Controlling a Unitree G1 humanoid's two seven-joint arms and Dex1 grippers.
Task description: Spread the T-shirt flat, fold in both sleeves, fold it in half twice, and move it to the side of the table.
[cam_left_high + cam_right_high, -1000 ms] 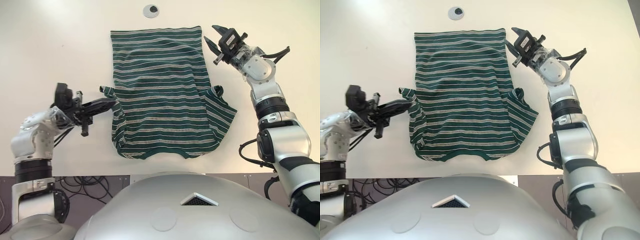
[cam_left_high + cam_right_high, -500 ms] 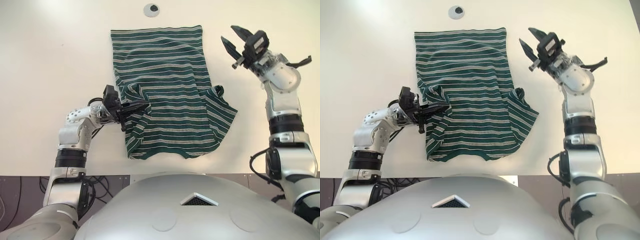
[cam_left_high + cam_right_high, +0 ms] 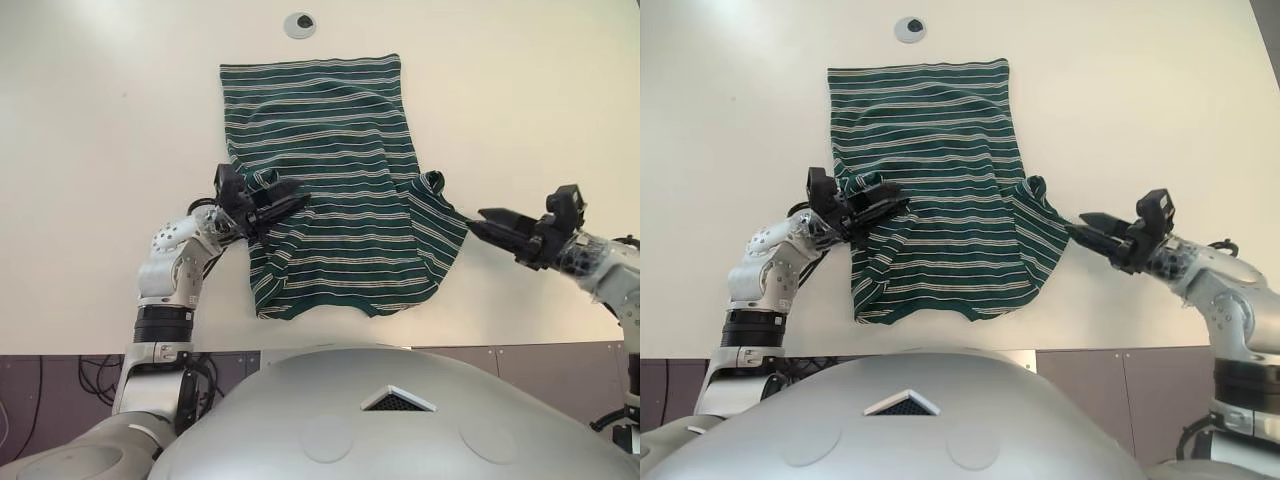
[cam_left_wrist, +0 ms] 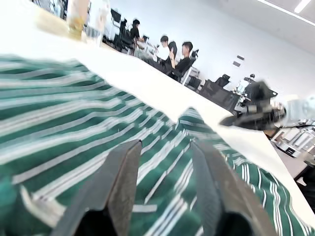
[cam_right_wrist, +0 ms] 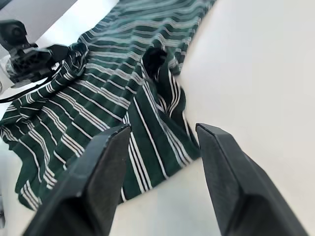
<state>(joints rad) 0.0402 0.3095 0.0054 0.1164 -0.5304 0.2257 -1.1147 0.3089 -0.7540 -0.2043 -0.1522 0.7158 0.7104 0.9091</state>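
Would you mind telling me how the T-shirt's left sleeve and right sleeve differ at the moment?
The left sleeve is folded in over the T-shirt; the right sleeve sticks out past its side. The left gripper hangs over the left sleeve; the right gripper sits just outside the right sleeve's edge. Both sleeves are green with pale stripes.
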